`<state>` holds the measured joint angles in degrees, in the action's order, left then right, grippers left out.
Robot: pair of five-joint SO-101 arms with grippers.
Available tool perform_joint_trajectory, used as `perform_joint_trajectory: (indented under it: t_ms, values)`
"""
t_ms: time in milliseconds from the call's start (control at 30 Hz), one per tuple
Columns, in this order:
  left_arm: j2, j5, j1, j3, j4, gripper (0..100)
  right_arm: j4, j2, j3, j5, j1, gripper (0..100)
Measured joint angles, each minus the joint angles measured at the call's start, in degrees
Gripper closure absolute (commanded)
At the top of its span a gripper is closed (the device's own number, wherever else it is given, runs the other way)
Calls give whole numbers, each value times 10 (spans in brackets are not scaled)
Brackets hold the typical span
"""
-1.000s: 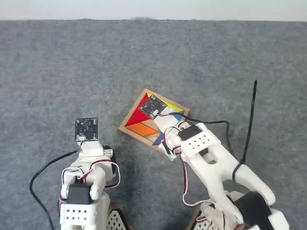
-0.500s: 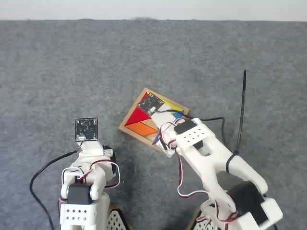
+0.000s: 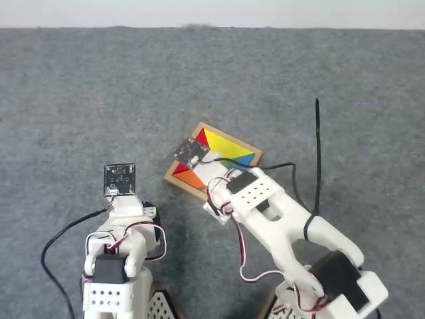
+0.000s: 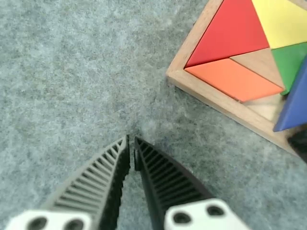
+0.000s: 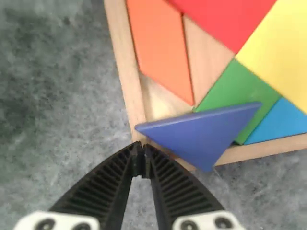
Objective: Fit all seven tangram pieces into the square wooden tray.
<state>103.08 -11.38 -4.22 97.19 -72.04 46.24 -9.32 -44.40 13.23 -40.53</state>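
The square wooden tray (image 3: 232, 137) lies mid-table, with its rim (image 5: 120, 62) close under my right gripper. In it sit a red triangle (image 5: 225, 14), a yellow triangle (image 5: 278, 48), an orange parallelogram (image 5: 160, 43), a green piece (image 5: 237, 96) and a light blue piece (image 5: 283, 122). A dark blue triangle (image 5: 201, 134) lies tilted across the near rim. My right gripper (image 5: 140, 148) is shut and empty, its tips at the rim beside that triangle's corner. My left gripper (image 4: 130, 140) is shut over bare carpet, a short way from the tray's corner (image 4: 173, 74).
Grey carpet covers the whole table. The right arm (image 3: 265, 206) hangs over the tray's near side and hides part of it. The left arm (image 3: 123, 212) stands to the tray's left. A black cable (image 3: 317, 153) rises to the right of the tray.
The right arm has swung left across the tray, uncovering the yellow and light blue pieces. The left arm has not moved.
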Motion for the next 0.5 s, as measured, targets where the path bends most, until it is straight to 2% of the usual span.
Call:
perform_joint_trajectory:
  t_ms: [267, 500]
  values:
    - [0, 0, 0, 0, 0, 986, -26, 5, 4, -7, 0, 987]
    - [0, 0, 0, 0, 0, 986, -26, 100, 79, -7, 0, 987]
